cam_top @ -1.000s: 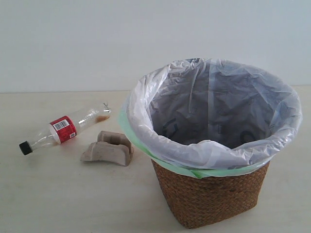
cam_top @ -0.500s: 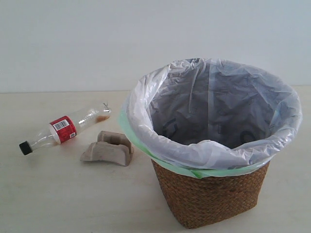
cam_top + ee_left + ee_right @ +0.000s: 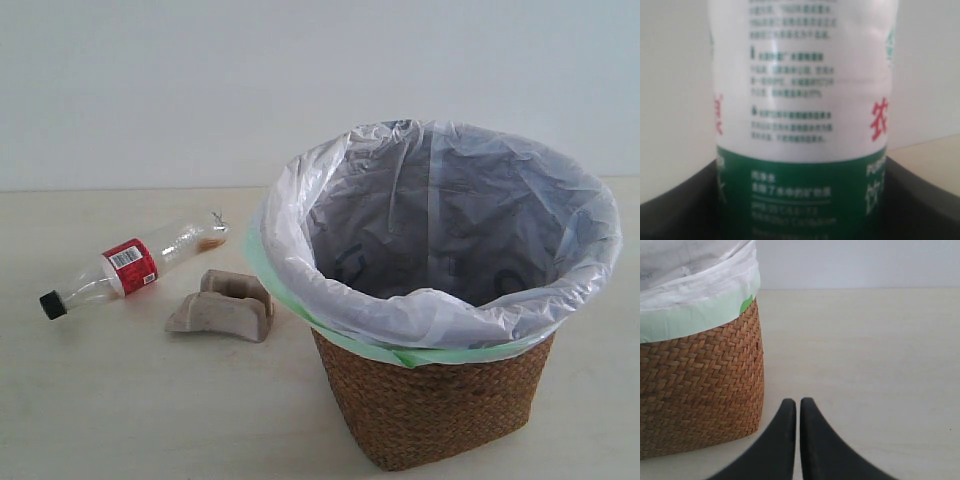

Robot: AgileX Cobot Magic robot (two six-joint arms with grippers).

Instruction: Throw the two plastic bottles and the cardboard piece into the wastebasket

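Observation:
The wider bottle's green-white label (image 3: 800, 125) fills the left wrist view. My left gripper (image 3: 800, 200) is shut on it, with a dark finger (image 3: 680, 205) pressed against each side. This bottle and both arms are out of the exterior view. The slimmer bottle (image 3: 130, 266), with a black cap and red label, lies on its side at the left of the table. Just in front of it sits the grey-beige cardboard piece (image 3: 222, 308). To their right stands the wicker wastebasket (image 3: 430, 410) with its white bag. My right gripper (image 3: 798, 402) is shut and empty, low beside the wastebasket's wall (image 3: 700, 390).
The beige table (image 3: 100, 400) runs back to a plain white wall (image 3: 150, 90). The bag's green edge (image 3: 270, 285) hangs over the wastebasket's rim close to the cardboard piece.

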